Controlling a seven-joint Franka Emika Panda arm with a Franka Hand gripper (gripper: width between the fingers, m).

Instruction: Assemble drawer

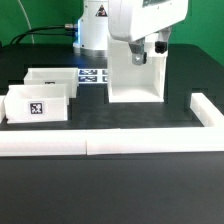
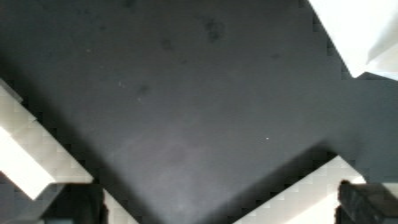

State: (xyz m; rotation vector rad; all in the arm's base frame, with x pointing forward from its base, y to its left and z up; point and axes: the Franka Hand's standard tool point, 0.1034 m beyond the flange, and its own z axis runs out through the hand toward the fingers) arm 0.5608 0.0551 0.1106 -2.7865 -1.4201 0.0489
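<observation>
The drawer's large white housing [image 1: 135, 78] stands upright on the black table at centre right of the exterior view. Two small open-top trays lie to its left: one in front with a square tag [image 1: 38, 104] and one behind it [image 1: 50, 78]. My gripper [image 1: 147, 52] hangs in front of the housing, above the bare table, open and empty. In the wrist view the gripper [image 2: 214, 205] shows two dark fingertips [image 2: 63, 206] far apart, with black table between them. White plastic edges [image 2: 365, 120] show on both sides; I cannot tell which parts they are.
The marker board [image 1: 93, 76] lies flat behind the trays, next to the robot base. A long low white border wall [image 1: 100, 146] runs along the front and turns up the exterior view's right [image 1: 209, 108].
</observation>
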